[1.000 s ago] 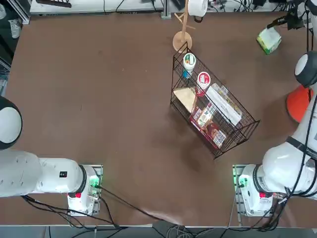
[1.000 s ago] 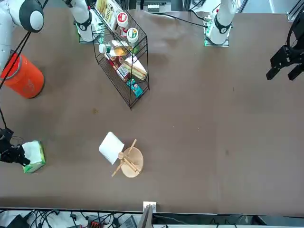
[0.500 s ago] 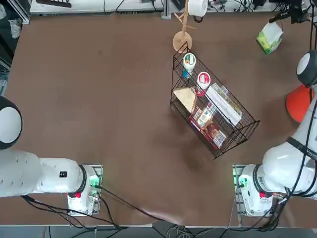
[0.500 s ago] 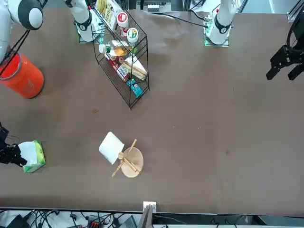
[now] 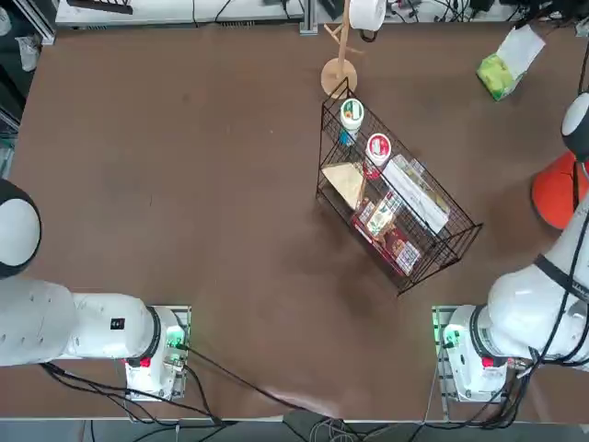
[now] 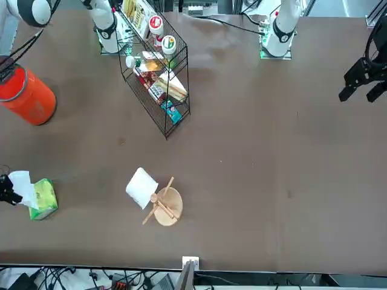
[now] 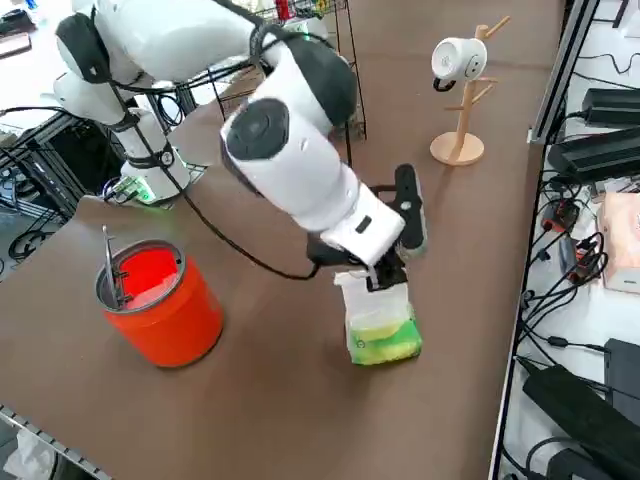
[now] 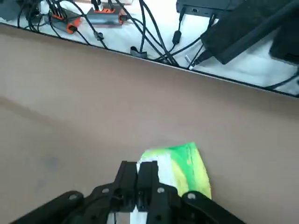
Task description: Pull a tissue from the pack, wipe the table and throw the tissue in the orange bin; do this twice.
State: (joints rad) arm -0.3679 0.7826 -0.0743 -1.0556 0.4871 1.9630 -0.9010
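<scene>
The light green pack point(image 5: 497, 77) point(image 6: 44, 200) point(image 7: 382, 338) point(image 8: 188, 164) lies on the dark-brown table point(image 5: 184, 184) near its far right corner. A white tissue point(image 5: 523, 43) point(image 6: 22, 183) point(image 7: 363, 291) stands up out of the pack's top. My right gripper point(image 7: 386, 274) point(image 8: 142, 173) point(image 6: 5, 191) hangs just above the pack, shut on the tissue's upper end. The orange bin point(image 5: 556, 191) point(image 6: 26, 96) point(image 7: 160, 306) stands on the table nearer my base, apart from the pack.
A black wire basket point(image 5: 398, 210) point(image 6: 158, 72) with groceries lies mid-table. A white paper roll on a wooden stand point(image 5: 342, 57) point(image 6: 154, 197) point(image 7: 459, 98) is at the far edge. Cables and power bricks point(image 7: 590, 150) lie beyond the table edge beside the pack.
My right gripper has lifted away from the pack and drawn the white tissue up out of it. The pack has stayed where it was.
</scene>
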